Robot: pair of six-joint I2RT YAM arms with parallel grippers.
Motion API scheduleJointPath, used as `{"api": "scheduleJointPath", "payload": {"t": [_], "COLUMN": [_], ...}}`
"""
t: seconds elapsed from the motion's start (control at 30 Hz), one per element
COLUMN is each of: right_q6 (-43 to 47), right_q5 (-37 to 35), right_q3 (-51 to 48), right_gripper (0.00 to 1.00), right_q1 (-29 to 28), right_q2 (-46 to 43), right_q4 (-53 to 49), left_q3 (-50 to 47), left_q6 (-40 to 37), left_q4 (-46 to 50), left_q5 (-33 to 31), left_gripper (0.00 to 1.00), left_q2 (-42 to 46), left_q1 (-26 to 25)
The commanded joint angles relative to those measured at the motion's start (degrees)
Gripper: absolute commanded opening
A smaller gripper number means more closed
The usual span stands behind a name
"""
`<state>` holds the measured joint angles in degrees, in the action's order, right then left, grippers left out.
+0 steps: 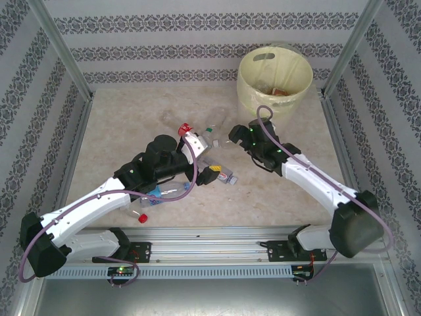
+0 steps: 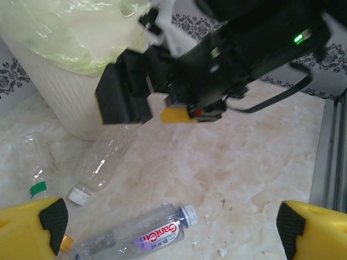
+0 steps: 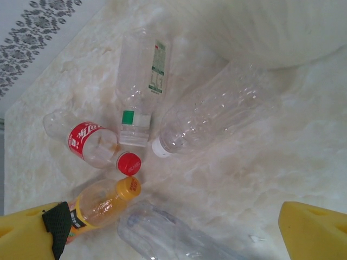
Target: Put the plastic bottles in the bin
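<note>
Several plastic bottles lie on the marble table in front of the pale-yellow bin point(image 1: 275, 78). My left gripper point(image 2: 171, 225) hangs open over a clear bottle with a purple and red label point(image 2: 142, 236). Beyond it lie a clear white-capped bottle point(image 2: 100, 161) and a green-capped one point(image 2: 31, 162), close to the bin point(image 2: 65, 103). My right gripper point(image 3: 171, 233) is open above a cluster: a red-labelled bottle point(image 3: 87, 142), an orange one point(image 3: 103, 203), a green-labelled one point(image 3: 142, 76), a clear white-capped one point(image 3: 211, 116) and another clear one point(image 3: 173, 238). Nothing is held.
The two grippers point(image 1: 204, 157) point(image 1: 235, 135) sit close together mid-table, the right one just ahead of the left. A blue-labelled bottle point(image 1: 164, 193) and a red-capped one point(image 1: 142, 216) lie under the left arm. Metal frame posts and patterned walls surround the table.
</note>
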<state>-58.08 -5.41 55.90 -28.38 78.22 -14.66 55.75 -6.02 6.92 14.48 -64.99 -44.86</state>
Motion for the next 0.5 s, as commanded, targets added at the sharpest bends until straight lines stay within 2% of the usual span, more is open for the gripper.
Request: {"api": "scheduleJointPath", "payload": {"t": [0.0, 0.2, 0.47], "right_q6": [-8.61, -15.18, -22.36], "right_q5": [-2.71, -6.98, -8.47], "right_q3": [-1.97, -3.64, -2.07], "right_gripper": [0.96, 0.93, 0.91], "right_q1": [-1.10, -2.56, -2.56], "right_q2": [3.08, 9.15, 18.75], "right_q4": [7.25, 15.49, 23.09], "left_q3": [0.50, 0.45, 0.52], "left_q6": [-0.49, -0.21, -0.92], "left_q4": [-0.76, -0.85, -0.41], "left_q5": [1.58, 1.85, 1.65], "left_gripper": [1.00, 1.00, 1.00], "left_q2": [0.08, -0.07, -0.12], "left_q1": [0.56, 0.56, 0.48]}}
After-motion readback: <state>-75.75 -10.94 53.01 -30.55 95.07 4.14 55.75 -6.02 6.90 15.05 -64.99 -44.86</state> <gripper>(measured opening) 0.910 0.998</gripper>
